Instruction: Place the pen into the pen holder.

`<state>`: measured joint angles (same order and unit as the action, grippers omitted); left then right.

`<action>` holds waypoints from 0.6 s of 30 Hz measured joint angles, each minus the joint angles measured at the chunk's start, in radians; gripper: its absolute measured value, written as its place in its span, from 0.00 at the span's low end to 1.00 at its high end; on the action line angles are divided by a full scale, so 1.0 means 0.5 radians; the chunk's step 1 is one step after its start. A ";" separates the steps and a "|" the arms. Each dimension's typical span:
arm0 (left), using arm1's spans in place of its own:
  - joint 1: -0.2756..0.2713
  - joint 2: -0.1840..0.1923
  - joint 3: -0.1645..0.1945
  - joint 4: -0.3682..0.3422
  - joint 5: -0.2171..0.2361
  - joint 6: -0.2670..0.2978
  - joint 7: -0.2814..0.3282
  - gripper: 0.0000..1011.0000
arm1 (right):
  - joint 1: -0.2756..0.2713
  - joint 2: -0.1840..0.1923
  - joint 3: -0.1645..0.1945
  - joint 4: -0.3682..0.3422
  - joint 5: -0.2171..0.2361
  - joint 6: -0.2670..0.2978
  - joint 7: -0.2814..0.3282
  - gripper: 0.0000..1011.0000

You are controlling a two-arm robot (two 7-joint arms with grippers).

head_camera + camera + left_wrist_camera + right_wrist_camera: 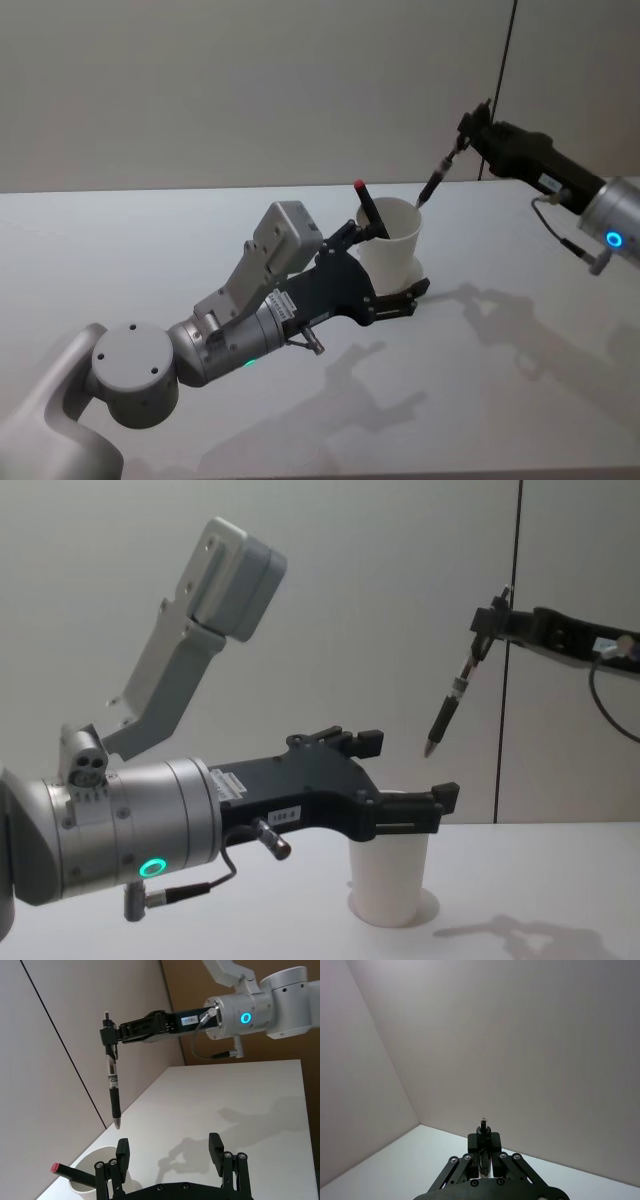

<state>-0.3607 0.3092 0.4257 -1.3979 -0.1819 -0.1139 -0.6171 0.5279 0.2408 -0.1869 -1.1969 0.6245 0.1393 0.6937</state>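
Note:
The pen holder [397, 243] is a white paper cup standing on the table, with a red-tipped black marker [366, 205] leaning in it. My right gripper [466, 134] is shut on the top of the pen [438, 177], a black and clear pen hanging tip down. Its tip hovers a little above the cup's far rim [107, 1149]. In the chest view the pen [449, 708] hangs clear above the cup [390, 885]. My left gripper [385, 262] stands open beside the cup, its fingers [122, 1152] wide apart, one next to the rim.
The white table [520, 380] stretches bare to the right and front of the cup. A grey wall with a dark vertical seam [512, 550] stands close behind. My left forearm [250, 310] lies low across the table's left middle.

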 joint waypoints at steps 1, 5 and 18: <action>0.000 0.000 0.000 0.000 0.000 0.000 0.000 0.99 | 0.016 -0.002 -0.002 0.021 -0.016 -0.007 0.013 0.13; 0.000 0.000 0.000 0.000 0.000 0.000 0.000 0.99 | 0.103 -0.016 -0.016 0.145 -0.108 -0.049 0.085 0.13; 0.000 0.000 0.000 0.000 0.000 0.000 0.000 0.99 | 0.318 -0.072 -0.086 0.537 -0.295 -0.151 0.240 0.13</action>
<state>-0.3608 0.3092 0.4257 -1.3980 -0.1818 -0.1139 -0.6171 0.6871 0.2046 -0.2301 -0.9287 0.4772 0.0640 0.8137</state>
